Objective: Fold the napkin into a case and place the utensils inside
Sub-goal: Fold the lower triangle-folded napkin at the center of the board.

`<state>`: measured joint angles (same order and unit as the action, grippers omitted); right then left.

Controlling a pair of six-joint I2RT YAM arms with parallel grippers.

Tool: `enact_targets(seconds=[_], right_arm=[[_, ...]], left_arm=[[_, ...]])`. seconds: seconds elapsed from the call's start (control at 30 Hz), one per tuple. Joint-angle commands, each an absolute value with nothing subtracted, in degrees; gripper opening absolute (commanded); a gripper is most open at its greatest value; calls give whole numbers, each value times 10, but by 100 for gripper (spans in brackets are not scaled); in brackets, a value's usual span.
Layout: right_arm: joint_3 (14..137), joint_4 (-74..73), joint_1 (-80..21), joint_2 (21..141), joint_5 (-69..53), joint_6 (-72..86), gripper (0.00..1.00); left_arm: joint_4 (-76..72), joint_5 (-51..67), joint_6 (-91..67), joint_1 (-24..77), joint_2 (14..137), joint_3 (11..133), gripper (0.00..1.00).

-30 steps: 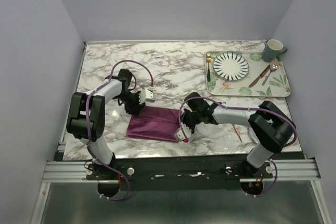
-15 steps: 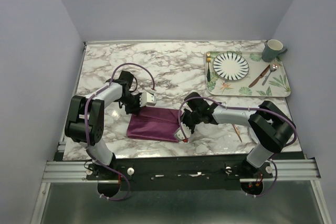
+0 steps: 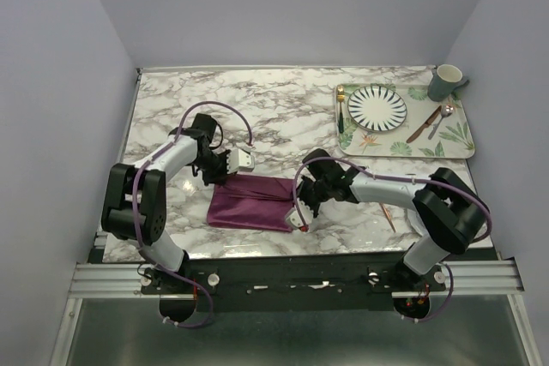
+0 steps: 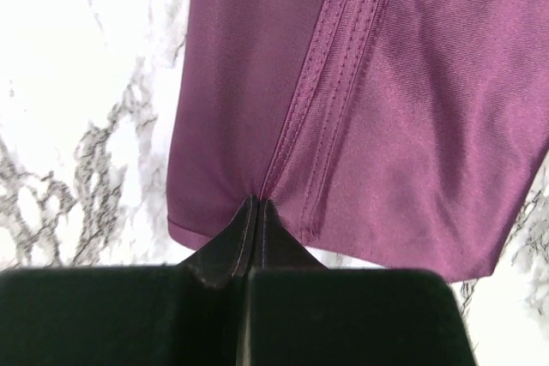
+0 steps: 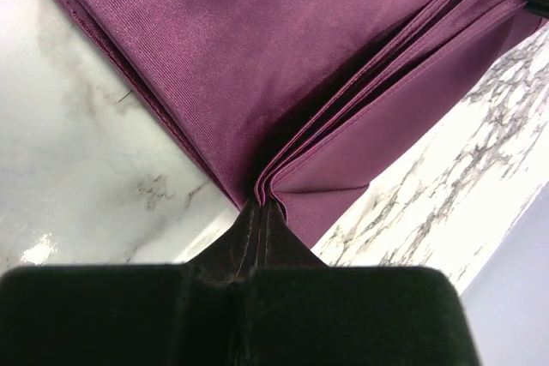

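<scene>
The plum-purple napkin (image 3: pixel 253 201) lies folded into a layered rectangle on the marble table (image 3: pixel 274 117), near the front. My left gripper (image 3: pixel 220 177) is shut on the cloth at its far-left corner; the left wrist view shows the closed tips (image 4: pixel 256 204) pinching the napkin (image 4: pixel 412 126) by a stitched hem. My right gripper (image 3: pixel 294 207) is shut on the right edge; the right wrist view shows the tips (image 5: pixel 262 204) clamping several stacked layers of the napkin (image 5: pixel 283 66). A copper-coloured fork (image 3: pixel 389 216) lies on the table beside the right arm. I cannot make out a dark blue knife.
A leaf-patterned tray (image 3: pixel 455 139) at the back right holds a striped plate (image 3: pixel 377 107), a gold-coloured utensil (image 3: pixel 340 113), a silver spoon (image 3: pixel 442 117) and a dark reddish utensil (image 3: pixel 422 128). A grey mug (image 3: pixel 446 82) stands at its far corner.
The left arm's elbow has shifted slightly left and its wrist has turned a little. The left gripper has just closed and the right stays shut on the napkin, which has barely moved.
</scene>
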<state>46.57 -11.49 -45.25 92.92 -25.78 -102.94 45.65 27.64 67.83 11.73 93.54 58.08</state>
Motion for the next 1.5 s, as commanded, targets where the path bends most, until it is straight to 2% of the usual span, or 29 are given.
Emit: enact_targets(seconds=[0.0,0.37,0.8,0.97,1.13,1.23,1.47], right_arm=[[474,-153,-448,904,-271,-1021,1],[462,-156,-449,929,-273,-1027,1],[487,-153,-447,1008,-220,-1009,1],[504,-154,-439,1032,-191,-1017,1],[504,-156,-439,1024,-189,-1027,1],[497,-162,-439,1008,-194,-1033,1],[499,-163,-439,1002,-200,-1038,1]], left_arm=[[492,267,679,117,901,601,0],[512,270,678,122,903,572,0],[483,239,658,122,990,574,0],[492,243,652,110,996,591,11],[505,268,643,83,973,620,30],[511,278,621,69,956,651,37],[495,339,546,73,933,694,39]])
